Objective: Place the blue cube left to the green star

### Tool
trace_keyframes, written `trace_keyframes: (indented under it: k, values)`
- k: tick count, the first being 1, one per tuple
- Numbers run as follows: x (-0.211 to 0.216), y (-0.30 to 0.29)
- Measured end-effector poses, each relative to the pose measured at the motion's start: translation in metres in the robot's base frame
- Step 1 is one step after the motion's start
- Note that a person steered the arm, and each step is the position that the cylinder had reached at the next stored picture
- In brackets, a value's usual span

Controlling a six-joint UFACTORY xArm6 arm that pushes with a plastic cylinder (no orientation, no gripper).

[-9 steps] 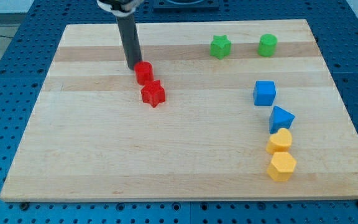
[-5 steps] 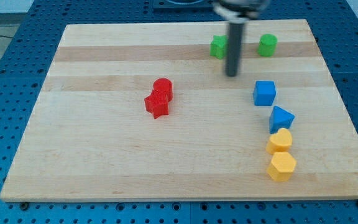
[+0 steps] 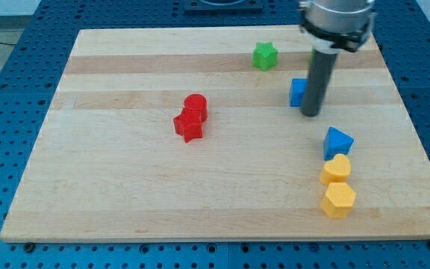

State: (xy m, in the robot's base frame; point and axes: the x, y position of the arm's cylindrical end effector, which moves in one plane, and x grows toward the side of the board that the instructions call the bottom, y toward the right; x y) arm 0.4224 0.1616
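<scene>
The blue cube [image 3: 298, 92] lies right of the board's middle, half hidden behind my rod. My tip [image 3: 311, 114] rests on the board at the cube's lower right side, touching or nearly touching it. The green star [image 3: 264, 56] lies near the view's top, up and to the left of the cube, with a gap between them.
A red cylinder [image 3: 195, 105] and a red star [image 3: 188, 126] touch at centre left. A blue angular block [image 3: 337, 142], a yellow heart-like block [image 3: 336, 169] and a yellow hexagon [image 3: 338, 200] form a column at the lower right. My rod hides the green cylinder.
My tip swept from the red blocks at the left across to the right, nudging the red cylinder. It then came to the blue cube and pushed it up and left.
</scene>
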Motion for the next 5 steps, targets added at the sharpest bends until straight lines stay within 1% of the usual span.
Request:
trace_keyframes:
  k: [1,2,3,4,5]
  values:
    - [-0.018,0.032]
    - [-0.045,-0.016]
    - [-0.076,-0.095]
    - [-0.052,-0.089]
    - [-0.001,-0.052]
